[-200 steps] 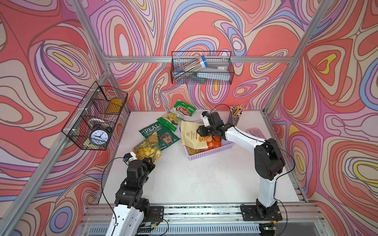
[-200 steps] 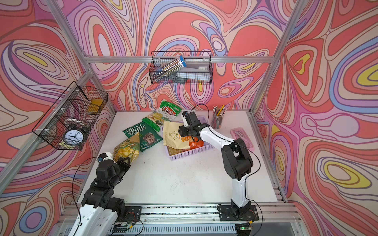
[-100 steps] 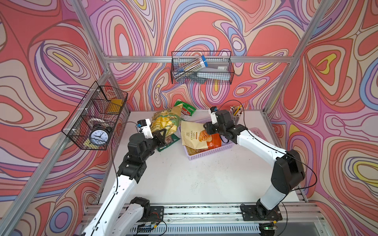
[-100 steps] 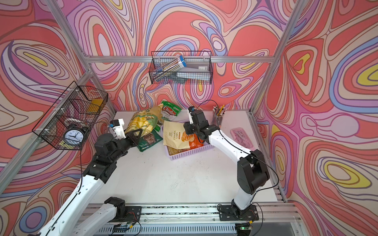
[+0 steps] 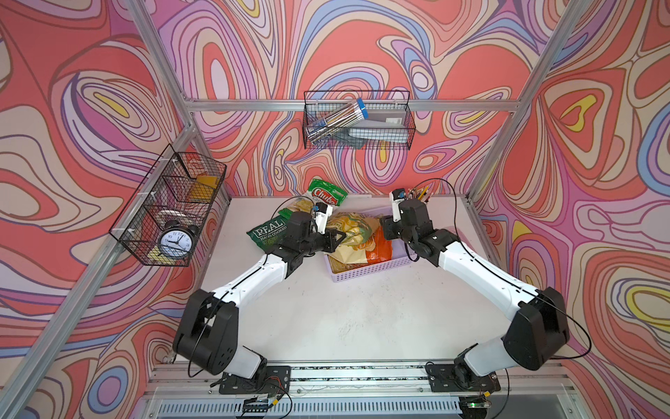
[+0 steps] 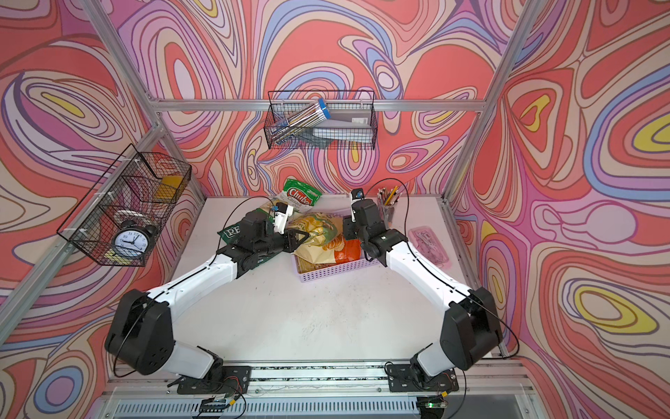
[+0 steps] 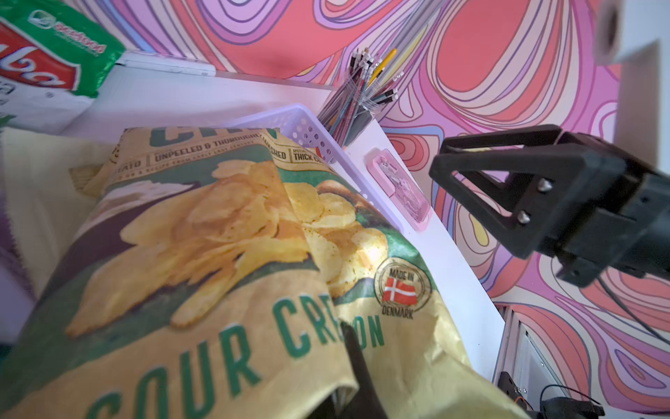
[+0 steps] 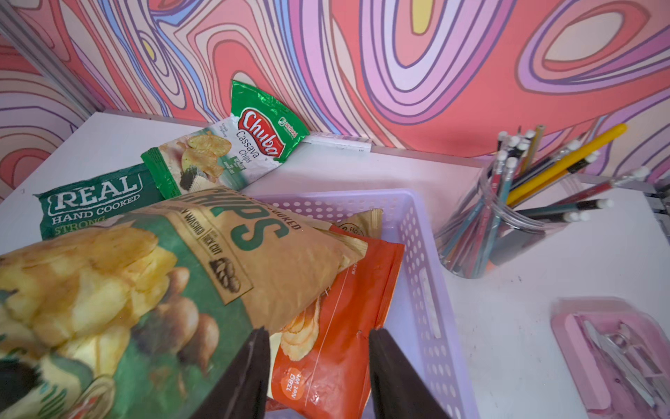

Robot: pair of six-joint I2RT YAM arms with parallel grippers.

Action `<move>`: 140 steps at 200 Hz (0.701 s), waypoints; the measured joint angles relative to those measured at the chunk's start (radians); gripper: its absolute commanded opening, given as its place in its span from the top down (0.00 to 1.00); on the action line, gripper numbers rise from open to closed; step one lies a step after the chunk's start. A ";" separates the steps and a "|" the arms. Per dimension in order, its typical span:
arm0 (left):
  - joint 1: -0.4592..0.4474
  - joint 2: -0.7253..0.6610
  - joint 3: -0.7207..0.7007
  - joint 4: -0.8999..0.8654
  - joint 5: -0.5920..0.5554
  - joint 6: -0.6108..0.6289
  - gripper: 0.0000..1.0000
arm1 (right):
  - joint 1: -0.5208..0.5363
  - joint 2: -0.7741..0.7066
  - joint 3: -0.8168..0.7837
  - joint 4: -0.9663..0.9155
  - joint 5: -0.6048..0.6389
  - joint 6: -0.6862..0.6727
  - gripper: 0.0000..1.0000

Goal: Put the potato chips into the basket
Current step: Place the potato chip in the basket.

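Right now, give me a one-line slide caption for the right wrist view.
Open right gripper over the orange bag in the lilac basket, yellow-green CHIPS bag on top.

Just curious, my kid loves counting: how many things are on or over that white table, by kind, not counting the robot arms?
Crinkly chip bags: 5 (yellow-green "CHIPS" bag, orange bag, golden-brown bag under it, dark green "REAL" bag, bright green "Chuba" bag)
Lilac perforated plastic basket: 1
Clear cup of pencils: 1
Flat pink plastic case: 1
Total: 8
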 measured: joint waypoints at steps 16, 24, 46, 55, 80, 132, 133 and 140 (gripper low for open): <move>0.001 0.092 0.090 0.010 0.057 0.027 1.00 | -0.013 -0.048 -0.041 0.007 0.019 -0.001 0.54; 0.002 0.129 0.123 0.012 0.084 0.040 1.00 | -0.019 -0.068 -0.057 0.008 0.026 -0.001 0.55; 0.006 0.209 0.172 0.016 0.170 0.087 1.00 | -0.031 -0.099 -0.078 0.008 0.039 -0.005 0.54; 0.007 0.227 0.174 0.014 0.195 0.113 1.00 | -0.035 -0.105 -0.081 0.008 0.042 -0.008 0.54; 0.010 0.266 0.183 -0.015 0.258 0.209 1.00 | -0.043 -0.118 -0.095 0.008 0.046 -0.016 0.55; 0.048 0.320 0.330 -0.131 0.368 0.366 1.00 | -0.047 -0.119 -0.097 0.008 0.035 -0.016 0.55; 0.048 0.321 0.333 -0.134 0.370 0.368 1.00 | -0.047 -0.119 -0.097 0.008 0.035 -0.016 0.55; 0.055 0.324 0.359 -0.158 0.389 0.389 1.00 | -0.047 -0.118 -0.097 0.008 0.033 -0.016 0.55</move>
